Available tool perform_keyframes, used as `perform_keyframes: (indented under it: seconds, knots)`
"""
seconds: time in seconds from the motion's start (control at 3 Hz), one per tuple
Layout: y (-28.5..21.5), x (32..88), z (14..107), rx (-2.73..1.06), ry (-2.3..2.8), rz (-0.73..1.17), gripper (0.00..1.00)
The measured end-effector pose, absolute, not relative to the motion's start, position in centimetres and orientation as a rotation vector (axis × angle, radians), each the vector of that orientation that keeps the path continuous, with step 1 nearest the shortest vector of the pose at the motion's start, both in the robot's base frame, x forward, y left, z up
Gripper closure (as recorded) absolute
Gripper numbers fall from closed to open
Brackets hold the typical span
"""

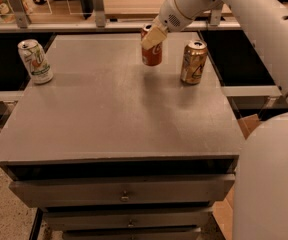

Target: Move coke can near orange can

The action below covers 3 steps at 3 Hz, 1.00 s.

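Observation:
The coke can (152,53), red-orange with white script and a silver top, is held upright in the air above the grey table (114,114) near its back edge. My gripper (151,38) is opening around its upper part, one cream finger across the can's front. The orange can (193,62), golden-tan with a dark triangular mark, stands on the table to the right of the coke can, a small gap between them.
A white-and-green can (35,61) stands at the table's back left corner. My white arm reaches in from the upper right, and the robot body (269,179) fills the right side. Drawers (124,194) are under the table; a rail runs behind.

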<state>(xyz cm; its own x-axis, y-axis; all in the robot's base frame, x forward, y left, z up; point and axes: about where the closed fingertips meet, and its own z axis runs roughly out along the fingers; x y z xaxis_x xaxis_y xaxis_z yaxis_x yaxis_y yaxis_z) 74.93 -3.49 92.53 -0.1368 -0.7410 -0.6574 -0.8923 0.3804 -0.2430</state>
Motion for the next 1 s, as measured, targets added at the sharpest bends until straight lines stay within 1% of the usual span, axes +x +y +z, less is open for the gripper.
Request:
perform_keyframes:
  seconds: [0.33,0.67,1.0]
  knots:
    - [-5.2,74.4,92.2,-1.391,1.951,0.256,0.45]
    - [-6.5,74.0,91.8,-1.383,1.978,0.239,0.27]
    - [-7.2,73.7,91.4,-1.382,1.996,0.235,0.04]
